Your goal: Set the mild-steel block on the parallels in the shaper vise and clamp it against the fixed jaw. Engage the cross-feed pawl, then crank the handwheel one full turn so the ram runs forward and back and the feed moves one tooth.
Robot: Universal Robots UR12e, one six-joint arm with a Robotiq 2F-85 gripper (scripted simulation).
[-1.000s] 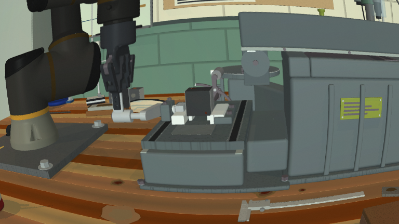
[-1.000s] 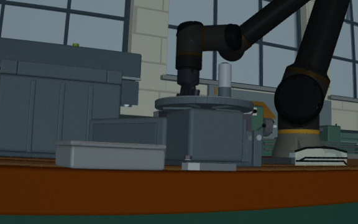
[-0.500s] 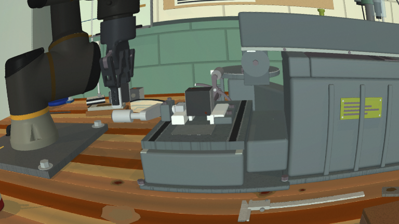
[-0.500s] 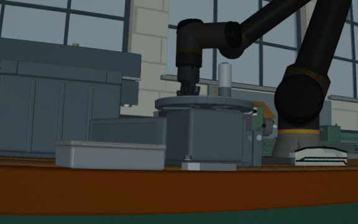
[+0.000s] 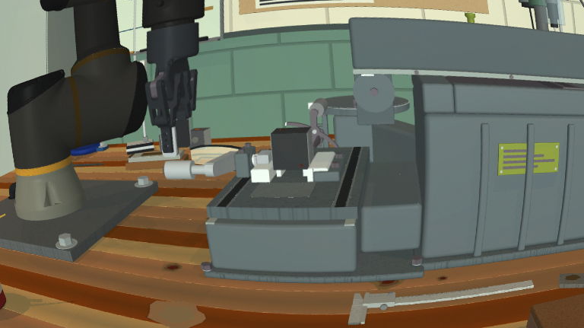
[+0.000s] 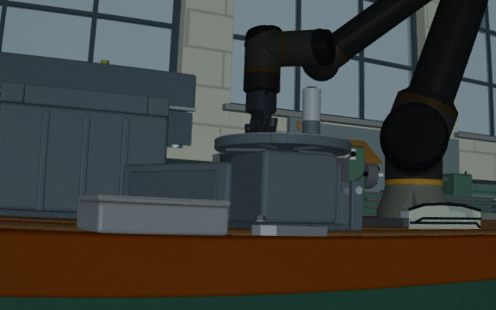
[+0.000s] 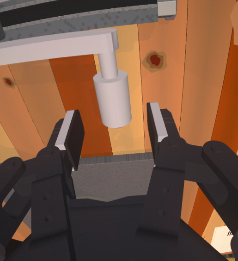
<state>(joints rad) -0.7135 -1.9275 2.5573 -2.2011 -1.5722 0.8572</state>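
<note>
My gripper hangs open and empty just above the pale knob of the vise crank, left of the shaper table. The crank's arm runs from the knob toward the vise. The dark mild-steel block sits upright in the vise between white jaws; the parallels under it are hidden. The handwheel lies flat behind the vise, its white handle standing upright. I cannot make out the cross-feed pawl.
A grey tray sits at the bench edge in the second side camera. The shaper body and ram overhang fill the right. A caliper lies on the front planks, and the arm's base plate occupies the left.
</note>
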